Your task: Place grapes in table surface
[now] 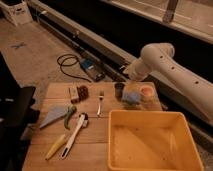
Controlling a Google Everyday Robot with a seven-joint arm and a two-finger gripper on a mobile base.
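- Grapes (83,92), a small dark red cluster, lie on the table (92,155) near its far left edge. Nothing holds them, and they sit just beside a small tan block (74,93) on their left.
- Camera view: the white arm (165,62) reaches in from the right and bends down toward the table's far edge. The hand (126,75) hangs there, above a blue object just to the right of a dark cup (119,90) and well apart from the grapes.
- The hand shows only as a pale shape against the dark background, so I cannot tell whether it is open or closed. Nothing can be seen in it.
- A fork (100,102) lies between the grapes and the dark cup, its length running toward the near edge.
- To the right of the cup sit the blue object (131,96) and a small orange-pink bowl (146,92), close together.
- A large yellow tub (152,145) fills the near right part of the table.
- On the left part lie a grey-blue wedge (52,116), a green item (68,116), a white-handled utensil (75,132) and a yellow piece (55,146).
- On the floor beyond the table are a coiled black cable (67,65) and a blue device (89,65).
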